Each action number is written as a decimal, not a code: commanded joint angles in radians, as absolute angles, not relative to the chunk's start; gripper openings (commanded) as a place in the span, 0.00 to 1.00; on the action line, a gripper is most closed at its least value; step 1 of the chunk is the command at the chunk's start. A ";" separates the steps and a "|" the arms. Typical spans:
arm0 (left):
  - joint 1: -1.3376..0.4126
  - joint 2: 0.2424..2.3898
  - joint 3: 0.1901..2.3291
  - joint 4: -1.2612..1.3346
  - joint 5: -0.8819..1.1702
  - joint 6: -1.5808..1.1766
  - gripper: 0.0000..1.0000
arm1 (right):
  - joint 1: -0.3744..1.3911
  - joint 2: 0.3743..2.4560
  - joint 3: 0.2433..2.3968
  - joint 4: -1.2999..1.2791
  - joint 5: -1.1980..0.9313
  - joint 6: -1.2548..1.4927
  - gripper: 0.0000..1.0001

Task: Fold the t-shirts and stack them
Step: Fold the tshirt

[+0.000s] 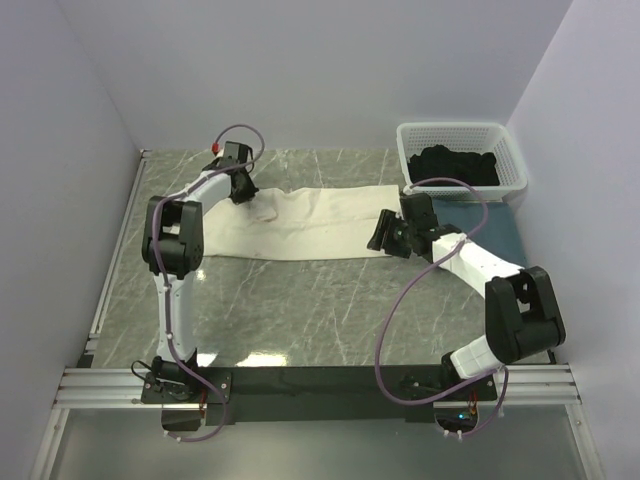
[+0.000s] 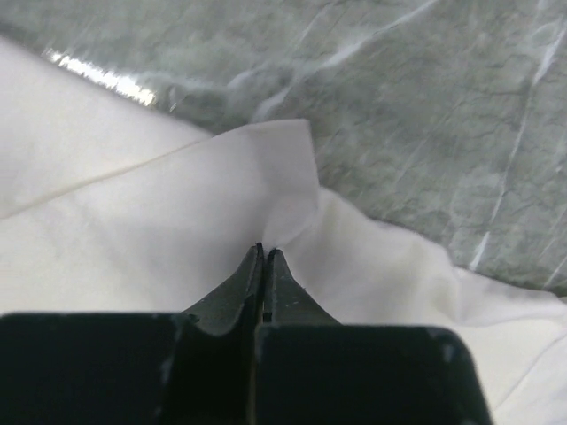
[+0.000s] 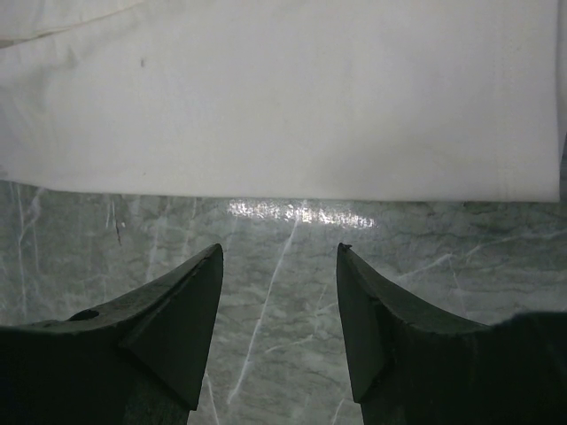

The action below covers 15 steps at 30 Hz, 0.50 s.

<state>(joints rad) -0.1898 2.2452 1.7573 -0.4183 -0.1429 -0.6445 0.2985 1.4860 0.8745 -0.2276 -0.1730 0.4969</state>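
Lying across far half of grey marble tabletop (image 1: 300, 300): white cotton t-shirt (image 1: 310, 220), flat, fold seemingly just starting. White plastic basket (image 1: 510, 150) of dark laundry, far right corner. Left gripper (image 2: 264, 252) pressed together, pinching raised fabric near shirt's far left edge. Right gripper (image 3: 279, 257) spread, empty, just short of near hem. Next, probably: opening left, releasing fabric. Grip depth under left tips hidden.

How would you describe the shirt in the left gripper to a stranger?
On the grey marble table, look across the middle. There lies the white t-shirt, spread wide, one corner pinched by the left gripper. Its neighbours are dark: black clothes in the basket, a blue cloth beside it.
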 commanded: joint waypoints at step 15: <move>-0.106 1.772 1.137 -0.029 -0.071 -0.925 0.07 | 0.293 1.419 0.851 -0.186 -0.196 0.492 0.61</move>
